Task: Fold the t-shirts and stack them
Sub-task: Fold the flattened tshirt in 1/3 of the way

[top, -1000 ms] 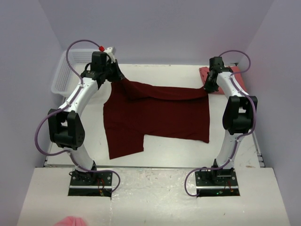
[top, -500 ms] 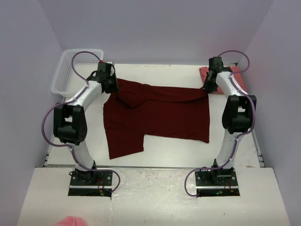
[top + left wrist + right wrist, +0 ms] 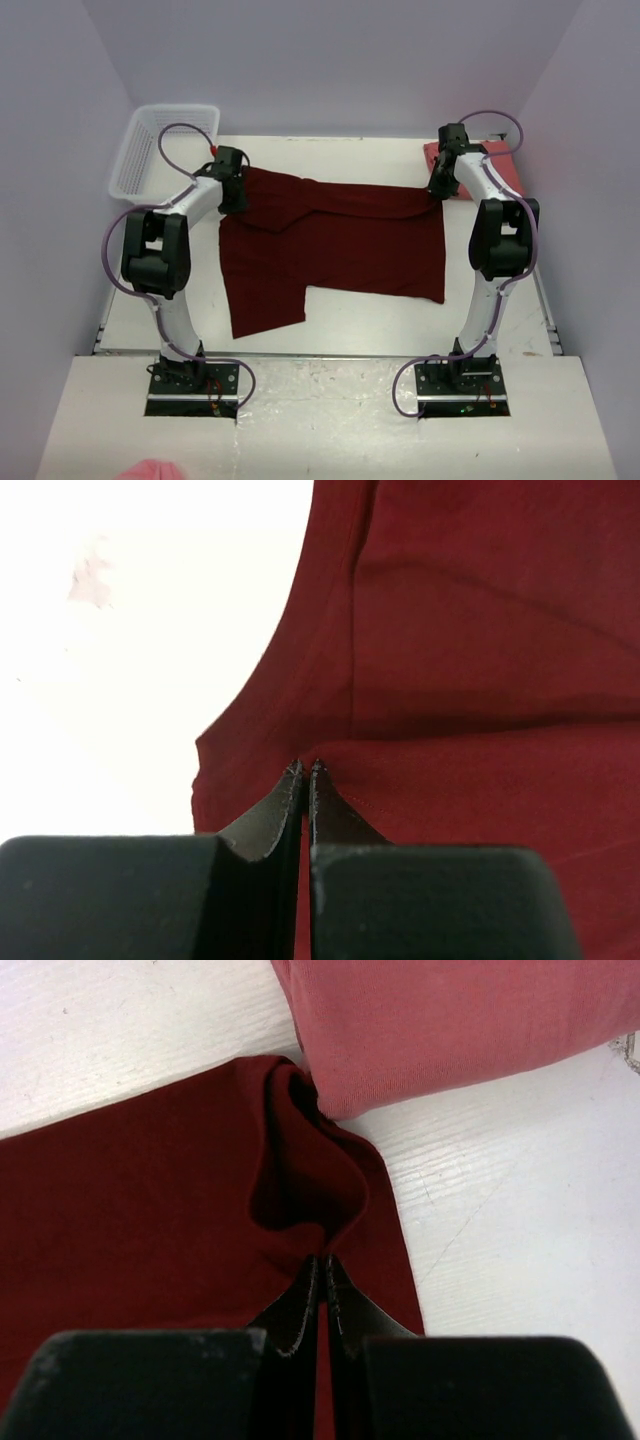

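The dark maroon t-shirt (image 3: 335, 245) lies spread on the white table, its far edge folded over. My left gripper (image 3: 236, 195) is shut on the maroon shirt's far left corner (image 3: 420, 680), low at the table. My right gripper (image 3: 438, 186) is shut on its far right corner (image 3: 150, 1180), where the cloth bunches into a fold. The salmon pink t-shirt (image 3: 500, 165) lies folded at the far right, just behind my right gripper; it also shows in the right wrist view (image 3: 450, 1020), touching the maroon cloth.
A white mesh basket (image 3: 160, 145) stands at the far left corner, behind my left arm. The table's front edge (image 3: 330, 353) runs just before the arm bases. Purple walls close in the sides and back.
My left gripper has come down and toward the near side with the shirt's corner, laying the lifted cloth flat. My right gripper has barely moved.
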`<control>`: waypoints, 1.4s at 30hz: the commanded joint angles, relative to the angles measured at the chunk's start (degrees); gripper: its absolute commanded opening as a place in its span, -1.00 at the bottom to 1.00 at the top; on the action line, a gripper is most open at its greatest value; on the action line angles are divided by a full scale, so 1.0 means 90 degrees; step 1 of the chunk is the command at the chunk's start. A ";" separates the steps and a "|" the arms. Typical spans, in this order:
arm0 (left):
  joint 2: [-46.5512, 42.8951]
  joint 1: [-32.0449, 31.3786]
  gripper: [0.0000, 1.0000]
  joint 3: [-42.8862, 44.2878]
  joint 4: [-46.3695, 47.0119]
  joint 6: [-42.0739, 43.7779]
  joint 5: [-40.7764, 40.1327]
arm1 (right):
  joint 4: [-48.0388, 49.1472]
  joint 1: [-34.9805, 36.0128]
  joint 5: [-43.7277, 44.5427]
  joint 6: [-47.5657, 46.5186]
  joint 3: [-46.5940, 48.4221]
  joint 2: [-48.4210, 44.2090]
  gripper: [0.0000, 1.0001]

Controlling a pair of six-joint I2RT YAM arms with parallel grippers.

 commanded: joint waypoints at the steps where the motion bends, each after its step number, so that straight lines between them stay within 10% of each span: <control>1: -0.0146 -0.0007 -1.00 -0.0404 0.0324 -0.0241 0.0054 | -0.0112 0.0012 0.0161 0.0045 0.0262 0.0035 -1.00; 7: -0.0614 -0.0007 -0.15 -0.0816 0.0619 -0.0407 0.0320 | -0.0092 0.0012 0.0131 0.0123 0.0155 0.0035 -1.00; 17: -0.1318 -0.0007 -0.02 -0.0748 0.0677 -0.0496 0.0494 | -0.0025 0.0021 0.0239 0.0338 -0.0546 -0.0189 -1.00; 25: -0.1182 -0.0182 -0.03 -0.0454 0.0823 -0.0281 0.1490 | 0.0356 0.0683 0.0131 0.0164 -0.1232 -0.1058 0.09; 28: -0.0889 -0.0202 -0.21 -0.0357 0.0980 -0.0251 0.1773 | 0.0406 0.1426 -0.1202 -0.0082 -0.0707 -0.0943 0.18; 33: -0.0392 -0.0193 -0.67 0.0072 0.0951 -0.0183 0.1920 | -0.0034 0.2334 -0.2287 0.0006 0.1071 0.0072 -0.23; 35: -0.0293 -0.0193 -0.97 0.0228 0.0931 -0.0124 0.1979 | 0.0024 0.2414 -0.2854 0.0074 0.1403 0.0249 -0.94; 42: -0.0253 -0.0222 -1.00 0.0055 0.1077 -0.0124 0.2563 | 0.0200 0.2746 -0.4341 0.0357 0.2205 0.1332 -1.00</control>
